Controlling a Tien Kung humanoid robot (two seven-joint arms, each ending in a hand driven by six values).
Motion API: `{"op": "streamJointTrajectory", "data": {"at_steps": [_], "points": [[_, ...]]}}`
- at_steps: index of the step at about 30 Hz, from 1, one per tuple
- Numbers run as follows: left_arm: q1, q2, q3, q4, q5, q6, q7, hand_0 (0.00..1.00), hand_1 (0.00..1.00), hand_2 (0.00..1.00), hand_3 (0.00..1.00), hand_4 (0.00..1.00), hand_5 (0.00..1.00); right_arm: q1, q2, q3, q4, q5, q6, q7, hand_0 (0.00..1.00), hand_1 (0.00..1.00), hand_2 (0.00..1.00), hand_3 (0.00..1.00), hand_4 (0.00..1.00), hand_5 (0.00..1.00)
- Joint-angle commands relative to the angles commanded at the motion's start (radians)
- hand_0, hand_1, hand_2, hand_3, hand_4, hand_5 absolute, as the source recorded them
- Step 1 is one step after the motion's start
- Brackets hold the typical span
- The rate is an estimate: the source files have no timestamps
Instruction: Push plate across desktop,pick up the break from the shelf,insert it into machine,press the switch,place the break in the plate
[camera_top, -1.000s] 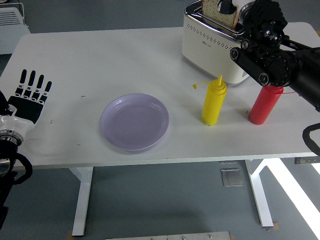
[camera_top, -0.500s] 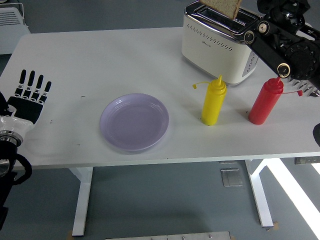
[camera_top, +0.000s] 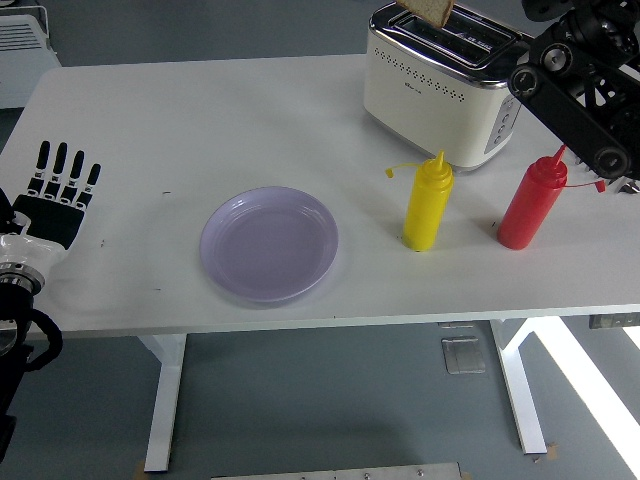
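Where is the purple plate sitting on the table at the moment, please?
In the head view, the purple plate lies empty near the table's front edge, left of centre, between the left hand and the yellow squeeze bottle.

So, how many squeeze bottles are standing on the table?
2. The yellow squeeze bottle stands right of the plate, in front of the toaster. The red squeeze bottle stands further right, under the robot's right arm. None seems hidden.

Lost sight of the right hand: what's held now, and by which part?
Cannot be told: the bread slice is above the toaster, its top cropped. Left hand flat, open, empty.
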Motion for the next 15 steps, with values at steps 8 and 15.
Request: {"op": "streamJointTrajectory", "data": {"at_steps": [8, 15], "points": [[0.001, -0.001, -0.002, 0.004, -0.002, -0.001, 0.001, 0.821, 0.744, 0.709, 0.756, 0.785, 0.970, -0.016, -0.041, -0.052, 0.224, 0.171, 0.039, -0.069, 0.480, 0.493, 0.418, 0.429, 0.203, 0.002], [0.002, -0.001, -0.003, 0.007, 0.000, -0.001, 0.000, 0.821, 0.744, 0.709, 0.755, 0.784, 0.969, -0.013, -0.047, -0.118, 0.399, 0.346, 0.065, -0.120, 0.476, 0.492, 0.419, 0.428, 0.203, 0.002]]}}
